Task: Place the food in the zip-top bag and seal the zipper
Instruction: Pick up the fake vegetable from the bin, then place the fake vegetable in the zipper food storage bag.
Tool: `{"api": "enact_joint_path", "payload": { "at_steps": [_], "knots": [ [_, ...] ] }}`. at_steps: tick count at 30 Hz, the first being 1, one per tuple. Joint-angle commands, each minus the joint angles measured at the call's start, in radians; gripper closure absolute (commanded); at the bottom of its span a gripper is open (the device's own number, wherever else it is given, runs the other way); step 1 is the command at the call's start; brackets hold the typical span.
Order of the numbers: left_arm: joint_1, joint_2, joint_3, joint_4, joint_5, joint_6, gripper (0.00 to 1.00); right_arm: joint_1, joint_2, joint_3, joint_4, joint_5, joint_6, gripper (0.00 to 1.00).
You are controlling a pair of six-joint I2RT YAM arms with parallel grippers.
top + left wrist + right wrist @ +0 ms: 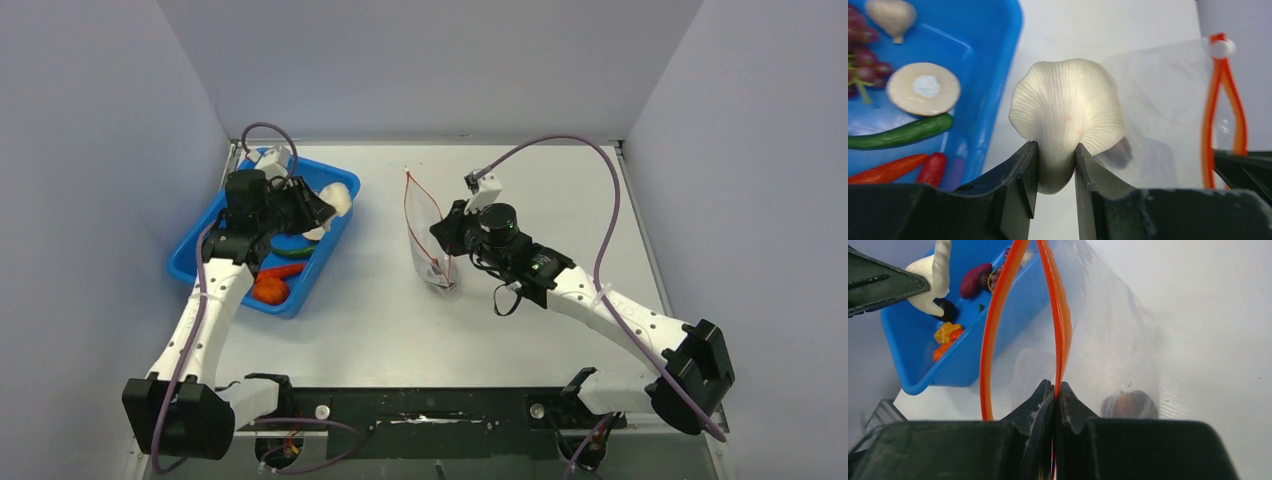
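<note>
- Pale grey walls box in a white desk (380,300). A blue plastic bin (978,55) sits at its left, and a clear floppy zip-top bag (424,235) stands near the middle, well apart from the bin.
- The left hand (1057,167) pinches the stem of a white ribbed toy mushroom (1065,102) at the bin's right edge.
- The right hand (1054,390) is pressed together on one lip of the thin red zipper strip (992,340), holding the mouth in a narrow loop. A dark round food piece (1129,405) lies inside.
- The step in hand looks to be carrying the mushroom to the mouth. It should arrive from above, with the cap aligned along the slit, and be released only once it is below the strip.
- The loop looks barely wider than the cap, so a brush could fold the lip or tug the bag free.
- Purple grapes (863,40), a green cucumber (903,132) and red chillies (893,169) wait in the bin, clear of the path.
</note>
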Motion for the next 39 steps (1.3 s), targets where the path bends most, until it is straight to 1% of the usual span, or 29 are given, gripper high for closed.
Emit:
{"api": "enact_joint_path", "payload": {
  "at_steps": [1,4,9,14,17,19,22,27,29,32,34,39],
  "knots": [
    [-0.06,-0.068,0.001,0.172,0.195,-0.154,0.9,0.021,0.002,0.069,0.075,-0.009,0.003,1.0],
    [-0.092,-0.09,-0.025,0.273,0.264,-0.254,0.9,0.023,0.011,0.076,0.072,0.001,0.003,1.0],
    [-0.156,-0.098,-0.035,0.424,0.335,-0.368,0.9,0.024,0.033,0.096,0.077,-0.019,0.001,1.0],
    [-0.196,-0.071,-0.109,0.666,0.401,-0.522,0.9,0.028,0.053,0.109,0.078,-0.022,0.007,1.0],
    [-0.221,-0.036,-0.146,0.781,0.434,-0.611,0.91,0.032,0.059,0.117,0.074,-0.021,0.003,1.0],
    [-0.246,-0.019,-0.153,0.811,0.436,-0.627,0.9,0.033,0.063,0.121,0.072,-0.015,0.003,1.0],
    [-0.289,0.009,-0.15,0.833,0.399,-0.636,0.91,0.038,0.067,0.119,0.084,-0.014,0.006,1.0],
    [-0.339,0.073,-0.155,0.974,0.399,-0.697,0.91,0.044,0.079,0.114,0.085,-0.021,0.009,1.0],
    [-0.341,0.091,-0.144,0.945,0.397,-0.672,0.91,0.046,0.08,0.11,0.086,-0.019,0.015,1.0],
    [-0.342,0.088,-0.126,0.791,0.347,-0.577,0.91,0.047,0.072,0.105,0.081,0.009,0.023,1.0],
    [-0.341,0.078,-0.131,0.72,0.309,-0.526,0.91,0.046,0.064,0.105,0.077,0.024,0.021,1.0],
    [-0.341,0.067,-0.143,0.611,0.247,-0.447,0.91,0.044,0.057,0.105,0.076,0.029,0.016,1.0]
  ]
}}
